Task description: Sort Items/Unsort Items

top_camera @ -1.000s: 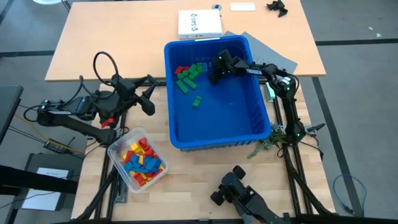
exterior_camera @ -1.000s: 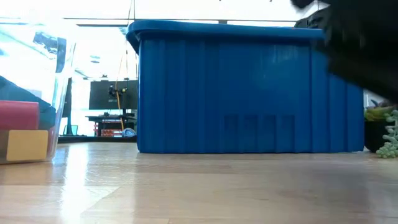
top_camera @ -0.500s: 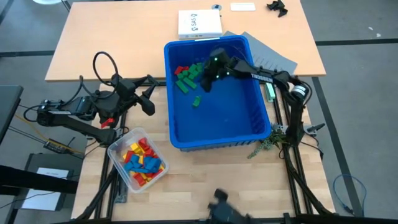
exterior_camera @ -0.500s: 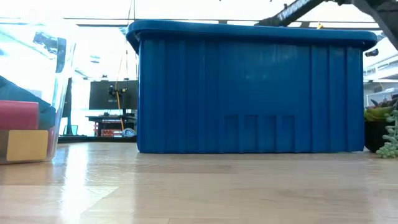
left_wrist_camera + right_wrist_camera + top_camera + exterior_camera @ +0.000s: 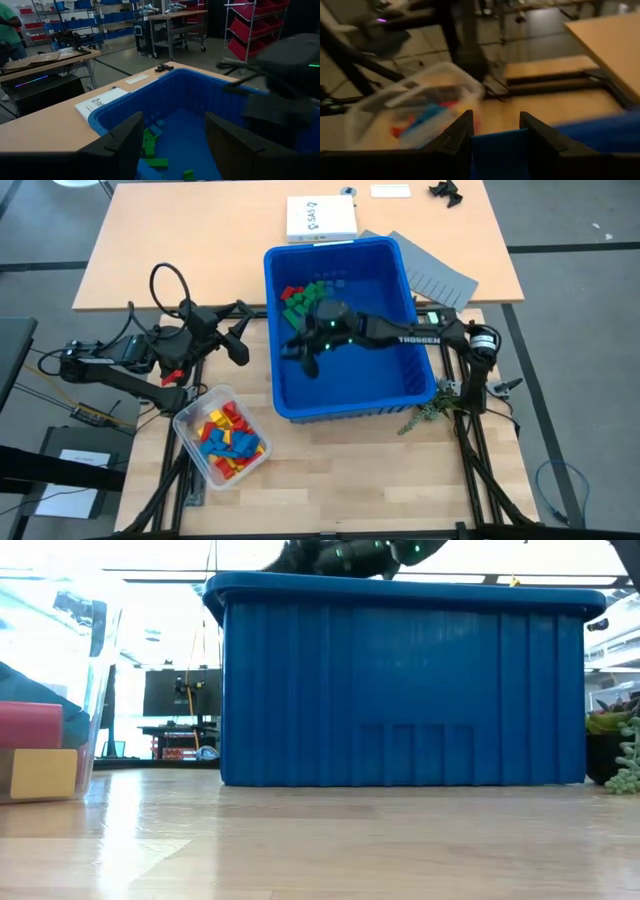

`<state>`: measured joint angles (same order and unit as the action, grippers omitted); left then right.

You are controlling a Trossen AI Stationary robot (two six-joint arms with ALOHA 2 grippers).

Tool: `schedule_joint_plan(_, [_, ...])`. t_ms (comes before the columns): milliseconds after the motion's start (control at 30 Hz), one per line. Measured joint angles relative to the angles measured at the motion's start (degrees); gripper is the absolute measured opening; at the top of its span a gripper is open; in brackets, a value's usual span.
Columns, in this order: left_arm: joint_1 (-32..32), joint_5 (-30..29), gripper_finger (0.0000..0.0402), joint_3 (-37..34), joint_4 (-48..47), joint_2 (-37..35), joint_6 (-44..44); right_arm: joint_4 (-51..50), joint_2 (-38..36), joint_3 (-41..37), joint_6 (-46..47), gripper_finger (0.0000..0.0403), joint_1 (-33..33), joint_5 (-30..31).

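Right, the right hand (image 5: 305, 348) hangs above the blue bin (image 5: 340, 246), close to its left wall, with the arm stretched right across the bin. Its fingers stand a little apart, but whether a block sits between them I cannot tell; only blue shows in the gap.

The green blocks (image 5: 303, 300) and a few red blocks (image 5: 291, 292) are heaped in the bin's far left corner. The rest of the mix lies in the clear tub (image 5: 190, 415) off the bin's near left corner.

The left hand (image 5: 238, 330) waits just outside the bin's left wall, fingers wide with nothing in them.

The worry is that wall. A low crossing towards the tub could clip the rim and jolt the bin. A loosely pinched block could drop onto the desk (image 5: 180, 240) between bin and tub. And the left hand is parked close to that path, so the arms could knock together.
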<state>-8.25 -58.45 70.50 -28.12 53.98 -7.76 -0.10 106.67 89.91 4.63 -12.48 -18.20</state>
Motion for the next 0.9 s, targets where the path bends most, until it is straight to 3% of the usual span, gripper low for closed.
schedule_joint_plan(300, [0.0, 0.0, 0.0218, 0.0, 0.0, 0.0, 0.0, 14.7, 1.7, 0.2, 1.6, 0.0131, 9.6, 7.4])
schedule_joint_plan(467, [0.0, 0.0, 0.0218, 0.0, 0.1, 0.0, 0.0, 24.5, 6.9, 1.3, 2.6, 0.0131, 12.7, 5.0])
schedule_joint_plan(667, [0.0, 0.0, 0.0218, 0.0, 0.1, 0.0, 0.0, 27.6, 16.6, 11.4, 1.3, 0.0134, 14.8, 2.9])
schedule_joint_plan(900, [0.0, 0.0, 0.0218, 0.0, 0.3, 0.0, 0.0, 25.5, 25.9, 23.7, 1.7, 0.0202, 16.0, 3.9])
